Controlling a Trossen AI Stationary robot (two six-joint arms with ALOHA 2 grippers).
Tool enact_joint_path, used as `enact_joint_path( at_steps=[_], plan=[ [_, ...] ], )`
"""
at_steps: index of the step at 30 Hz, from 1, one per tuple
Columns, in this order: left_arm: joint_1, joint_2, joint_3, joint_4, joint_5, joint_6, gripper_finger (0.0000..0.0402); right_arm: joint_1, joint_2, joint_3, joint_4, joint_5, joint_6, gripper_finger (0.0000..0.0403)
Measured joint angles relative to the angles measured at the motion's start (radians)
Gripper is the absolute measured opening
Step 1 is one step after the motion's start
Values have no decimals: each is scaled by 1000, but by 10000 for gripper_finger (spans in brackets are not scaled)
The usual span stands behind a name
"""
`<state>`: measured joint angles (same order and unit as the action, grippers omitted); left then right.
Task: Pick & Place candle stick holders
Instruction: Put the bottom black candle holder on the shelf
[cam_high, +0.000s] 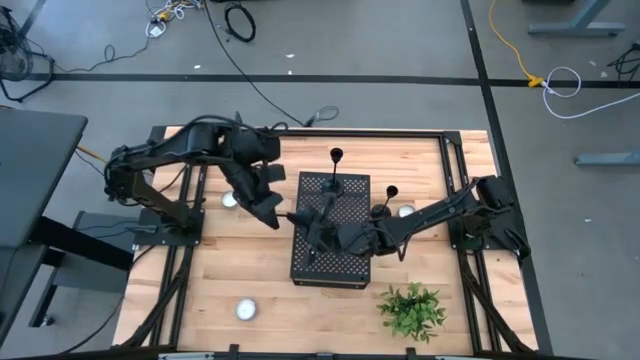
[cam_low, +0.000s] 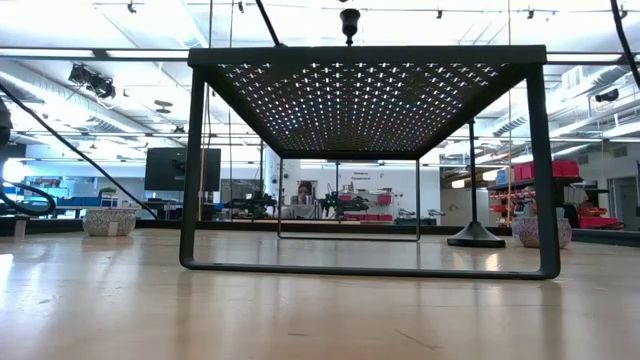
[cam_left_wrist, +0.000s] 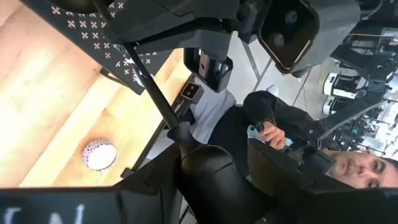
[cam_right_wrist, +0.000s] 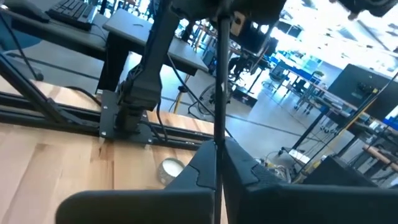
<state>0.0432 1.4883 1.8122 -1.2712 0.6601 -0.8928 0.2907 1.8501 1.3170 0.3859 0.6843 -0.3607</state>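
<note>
Closest in, my right pincer (cam_right_wrist: 217, 163) is pinched tight on the thin stem of a candle stick holder (cam_right_wrist: 219, 81), fingers closed against the metal. The far end of that same holder sits in my left pincer (cam_high: 277, 214), whose fingers stand partly apart around it, so I hold it slantwise in the air between both arms, above the left part of the black perforated box (cam_high: 345, 265). A second holder (cam_high: 336, 158) stands upright at the box's far edge. A third holder (cam_high: 390, 193) stands just beside the box's right side, near a white tealight (cam_high: 405, 210). Another tealight (cam_high: 230, 200) lies left of the box and one more (cam_high: 246, 309) near the table's (cam_high: 200, 285) front edge. A small green plant (cam_high: 412, 310) sits at front right.
</note>
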Motion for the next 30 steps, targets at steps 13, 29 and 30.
enact_joint_path(
  at_steps=[13, 29, 30],
  plan=[
    [-2, -12, 1, -4, -194, 313, 168, -36, -4, -4, -15, 24, 29, 0],
    [-33, -14, -2, 197, -617, 697, 167, -53, -29, -6, -93, 126, 42, 2],
    [-33, -14, -2, 196, -625, 696, 167, -53, -33, -6, -101, 128, 42, 2]
  ],
)
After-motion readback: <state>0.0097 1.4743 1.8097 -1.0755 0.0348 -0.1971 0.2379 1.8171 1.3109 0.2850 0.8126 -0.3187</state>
